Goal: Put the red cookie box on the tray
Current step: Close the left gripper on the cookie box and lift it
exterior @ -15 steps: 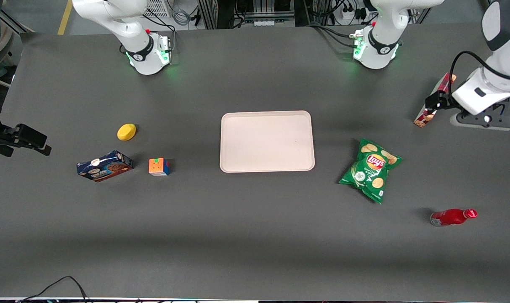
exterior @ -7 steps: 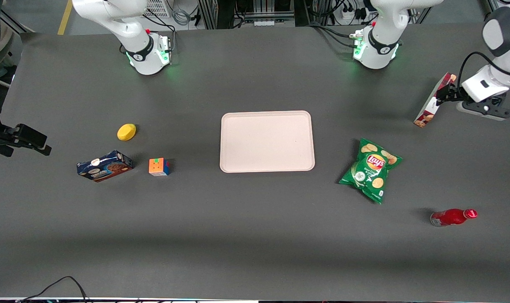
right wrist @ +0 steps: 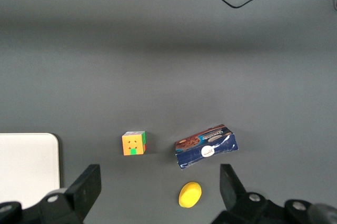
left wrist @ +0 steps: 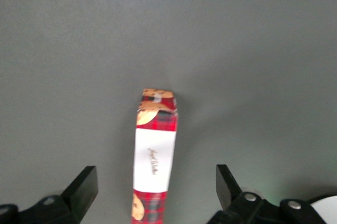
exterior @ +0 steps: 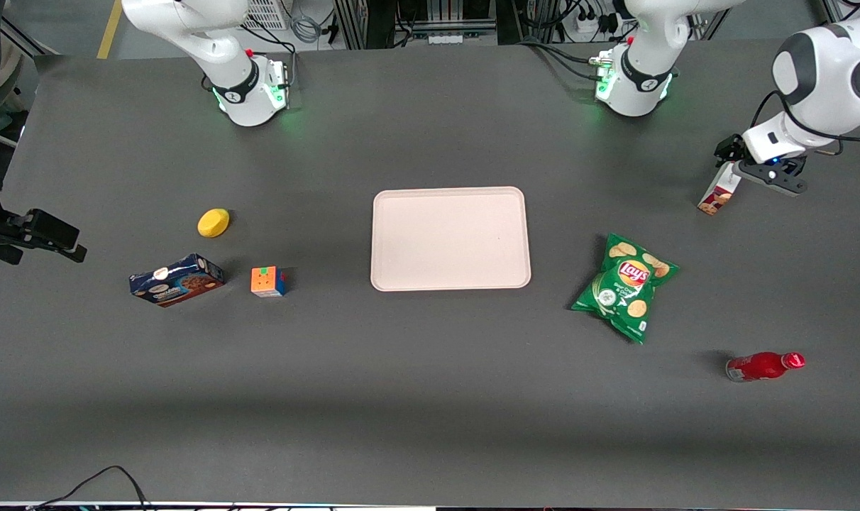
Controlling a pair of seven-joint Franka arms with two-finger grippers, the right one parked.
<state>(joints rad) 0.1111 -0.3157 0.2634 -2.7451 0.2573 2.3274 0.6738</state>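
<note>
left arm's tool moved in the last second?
Yes. The tool has shifted toward the tray and now sits over the red cookie box, open, one finger on each side. The box has not moved.

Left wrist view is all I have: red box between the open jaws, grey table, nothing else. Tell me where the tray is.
Observer: The tray lies at mid-table, toward the parked arm's end from the box and slightly nearer the front camera.
Operator: Name anything on the way there.
Observer: A green chips bag lies between them, just nearer the front camera than the straight line from box to tray.
Operator: Report how the box sits.
Observer: It lies on a long narrow side, with the gripper above it.
</note>
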